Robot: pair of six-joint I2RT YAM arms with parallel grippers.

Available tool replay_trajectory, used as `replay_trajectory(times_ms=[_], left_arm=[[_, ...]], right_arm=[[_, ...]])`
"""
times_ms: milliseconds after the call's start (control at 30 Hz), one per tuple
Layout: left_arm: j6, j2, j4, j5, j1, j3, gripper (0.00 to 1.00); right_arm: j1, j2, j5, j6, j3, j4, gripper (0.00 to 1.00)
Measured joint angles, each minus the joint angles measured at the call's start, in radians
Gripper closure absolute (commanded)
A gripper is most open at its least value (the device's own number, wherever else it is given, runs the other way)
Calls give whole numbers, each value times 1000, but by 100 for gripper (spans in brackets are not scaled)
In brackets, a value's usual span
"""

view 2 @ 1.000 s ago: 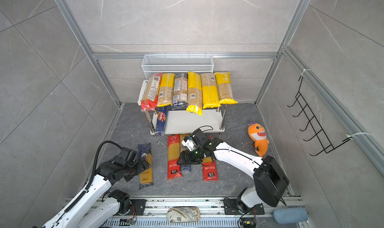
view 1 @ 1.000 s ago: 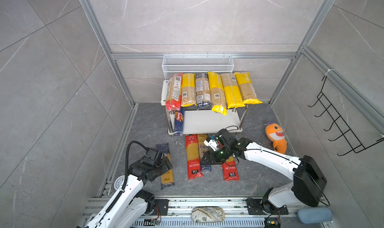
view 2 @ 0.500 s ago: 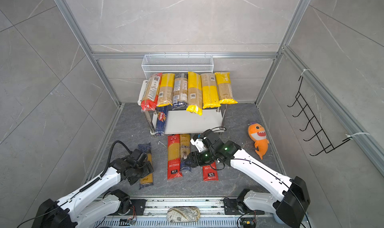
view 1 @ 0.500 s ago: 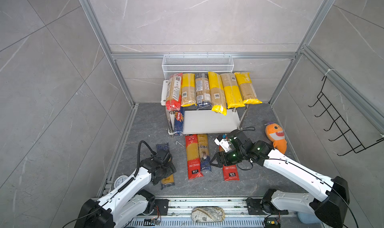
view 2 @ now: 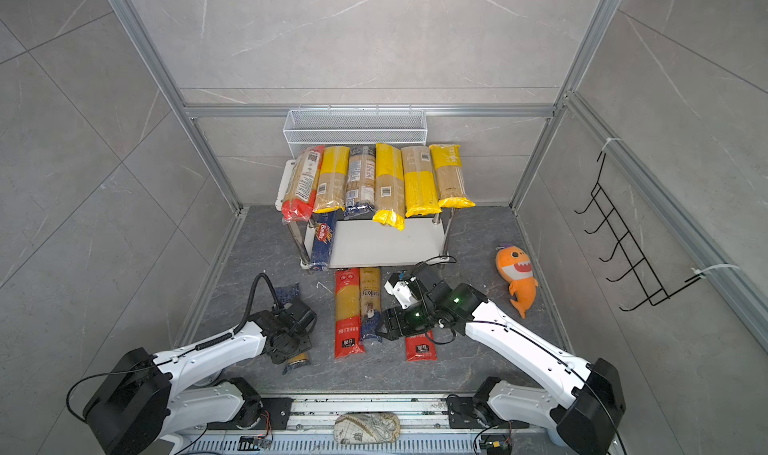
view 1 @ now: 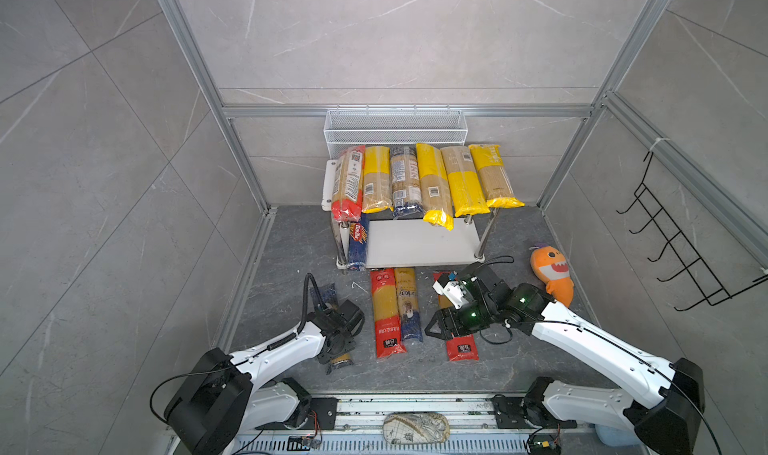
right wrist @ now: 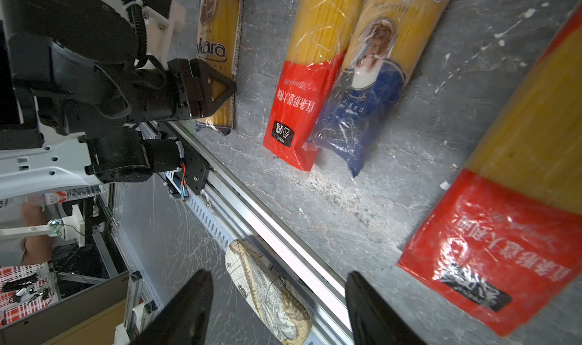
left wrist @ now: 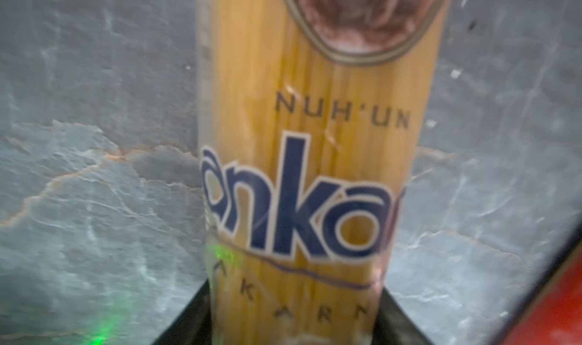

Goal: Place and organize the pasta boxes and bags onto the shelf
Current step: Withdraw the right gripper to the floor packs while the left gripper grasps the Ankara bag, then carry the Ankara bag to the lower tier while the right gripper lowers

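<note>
Several spaghetti packs point(view 1: 432, 183) lie side by side on the top board of the shelf point(view 1: 415, 245). A dark blue Barilla pack point(view 1: 358, 241) rests at the lower board's left edge. On the floor at the left lies an Ankara bag point(left wrist: 315, 170), and my left gripper point(left wrist: 296, 327) is closing on its near half, a finger point(left wrist: 185, 321) at each side. A red-ended bag point(view 1: 384, 316) and a second Ankara bag point(view 1: 407, 303) lie in the middle. My right gripper point(right wrist: 280, 308) hangs open and holds nothing, well above the floor near another red-ended bag point(right wrist: 491, 233).
An orange plush toy point(view 1: 550, 274) lies on the floor at the right. A white wire basket point(view 1: 395, 129) hangs on the back wall above the shelf. A black hook rack point(view 1: 673, 245) is on the right wall. A map-patterned pouch point(view 1: 415, 428) sits on the front rail.
My left gripper has come down over the left Ankara bag and is closing on it. My right gripper has drawn back to the right, off the middle bags, still open.
</note>
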State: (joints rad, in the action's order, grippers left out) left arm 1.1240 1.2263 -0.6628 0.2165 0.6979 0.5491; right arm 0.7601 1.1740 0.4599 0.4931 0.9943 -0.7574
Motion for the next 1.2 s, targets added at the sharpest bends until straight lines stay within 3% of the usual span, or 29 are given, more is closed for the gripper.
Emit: replay_trajectory(times_ms=[33,133,367,733,1200], left_arm=[[10,-1,-14,7,3,16,82],[15,-15,16,16,19,28,83],[31,-97,3,-10,60,5,100],[27,-274,-183,-46,174,40,100],[-67,-212,-227,-13,296,249,100]], right_arm=[[-2,0,0,0,0,0,30],[-10,0,3,-5,0,-1,30],[-82,0,64,-11,0,16,30],[-136,24,144,-11,0,68,30],[-159,-6,170,20,0,112,30]])
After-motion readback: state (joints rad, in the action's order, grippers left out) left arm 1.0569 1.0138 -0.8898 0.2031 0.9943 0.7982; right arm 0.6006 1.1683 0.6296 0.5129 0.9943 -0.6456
